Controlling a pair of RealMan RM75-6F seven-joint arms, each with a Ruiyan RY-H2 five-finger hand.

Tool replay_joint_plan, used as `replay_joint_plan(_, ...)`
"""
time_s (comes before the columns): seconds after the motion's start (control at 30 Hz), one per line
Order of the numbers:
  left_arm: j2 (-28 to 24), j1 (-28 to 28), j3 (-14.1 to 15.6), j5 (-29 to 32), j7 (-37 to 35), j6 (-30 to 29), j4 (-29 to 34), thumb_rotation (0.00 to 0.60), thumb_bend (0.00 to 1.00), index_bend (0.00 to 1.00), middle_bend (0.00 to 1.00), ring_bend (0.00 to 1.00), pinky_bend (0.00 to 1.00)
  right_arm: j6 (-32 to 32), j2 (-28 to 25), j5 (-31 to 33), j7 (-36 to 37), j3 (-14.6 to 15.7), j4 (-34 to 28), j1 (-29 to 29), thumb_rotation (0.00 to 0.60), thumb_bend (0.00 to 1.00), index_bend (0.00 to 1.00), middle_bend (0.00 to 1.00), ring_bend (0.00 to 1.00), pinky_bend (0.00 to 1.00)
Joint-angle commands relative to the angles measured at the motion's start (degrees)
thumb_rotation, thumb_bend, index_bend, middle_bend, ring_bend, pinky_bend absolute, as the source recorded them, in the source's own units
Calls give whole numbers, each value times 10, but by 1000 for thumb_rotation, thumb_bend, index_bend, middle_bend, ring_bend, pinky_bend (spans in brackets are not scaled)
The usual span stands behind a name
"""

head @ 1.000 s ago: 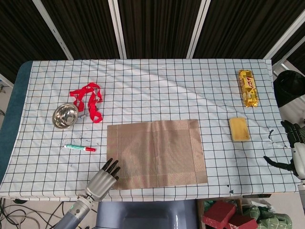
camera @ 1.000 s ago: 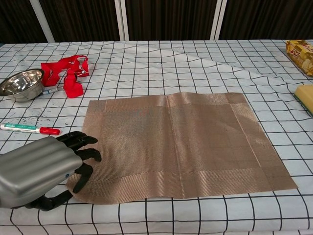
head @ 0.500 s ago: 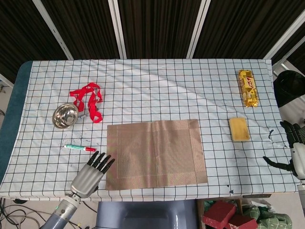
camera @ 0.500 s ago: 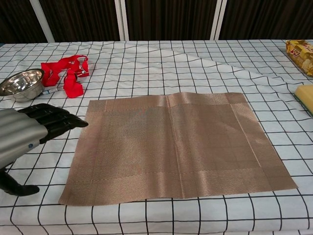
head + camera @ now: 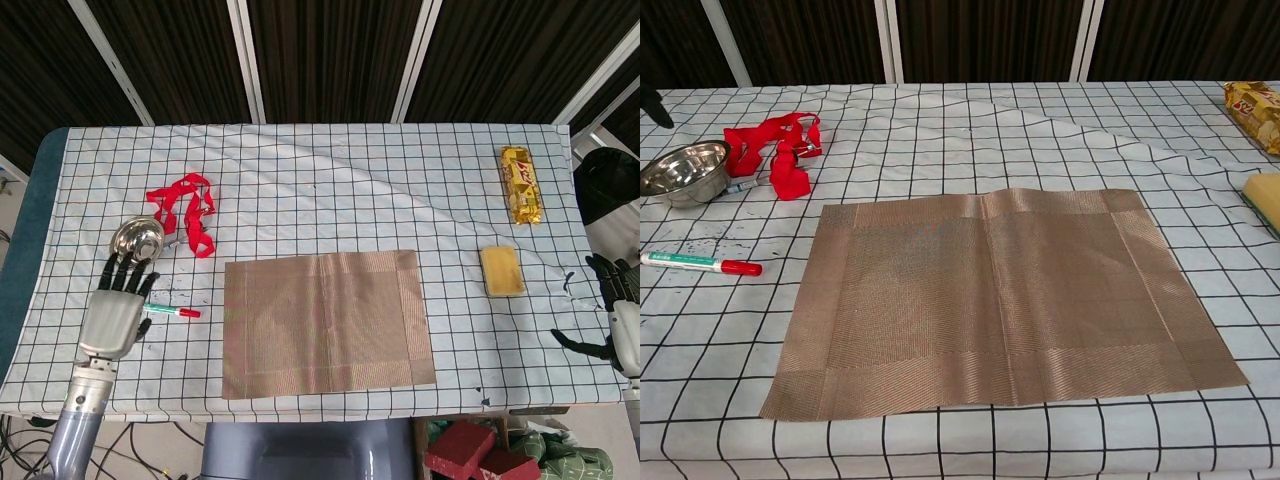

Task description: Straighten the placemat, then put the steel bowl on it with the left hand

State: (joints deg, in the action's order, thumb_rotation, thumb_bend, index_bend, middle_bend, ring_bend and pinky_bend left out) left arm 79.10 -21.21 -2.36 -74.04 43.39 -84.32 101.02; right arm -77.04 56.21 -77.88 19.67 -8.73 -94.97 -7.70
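Extending the fingers of the left hand apart and straight, gripping nothing, tips pointing toward 12 o'clock and ending just at the near rim of the steel bowl; touching or hovering above it, not telling from either view

Leaving the bowl upright on the checked tablecloth, well apart from the placemat and off toward 10 o'clock from it, with the red strap just beside the bowl at 3 o'clock and a green-and-red marker lying at 3 o'clock of the palm

Judging the placemat as already lying flat and roughly square with the grid lines, so probably moving on to the bowl step now

Expecting the bowl to be light, stiff and slick: polished steel with thin curved walls, likely sliding or tipping under a one-sided push. Favouring a pinch across the rim, thumb inside and fingers outside, or a wrap around the wall from above, and watching for the strap end snagging on the lift

Keeping the right hand at the table's 3 o'clock edge, fingers apart and empty, near the yellow sponge, with a gold snack packet further out toward 1 o'clock
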Motion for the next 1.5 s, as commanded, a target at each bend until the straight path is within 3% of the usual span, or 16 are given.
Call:
replay_joint_plan(0.03, 4, -15, -42, 58, -23, 32, -71, 600, 185, 275, 155, 20, 66, 0, 0, 1, 1, 0, 0, 0, 600, 76, 7, 0, 0, 145)
replay_joint_plan(0.23, 33, -40, -70, 109, -26, 83, -151, 600, 186, 288, 174, 22, 72, 3, -1, 1, 0, 0, -1, -1, 600, 76, 7, 0, 0, 144)
replay_joint_plan(0.63, 102, -97, -90, 153, -21, 169, -248, 600, 186, 304, 197, 43, 87, 4, -3, 8, 3, -2, -3, 0, 600, 76, 7, 0, 0, 144)
replay_joint_plan(1.27, 165, -132, -111, 216, 1, 212, -362, 600, 198, 422, 213, 44, 97, 10, -6, 13, 6, -3, -6, -1, 600, 76, 7, 0, 0, 145)
replay_joint_plan(1.5, 194, -153, -118, 233, 9, 232, -413, 600, 262, 454, 218, 45, 98, 13, -7, 18, 7, -4, -8, -1, 600, 76, 7, 0, 0, 144)
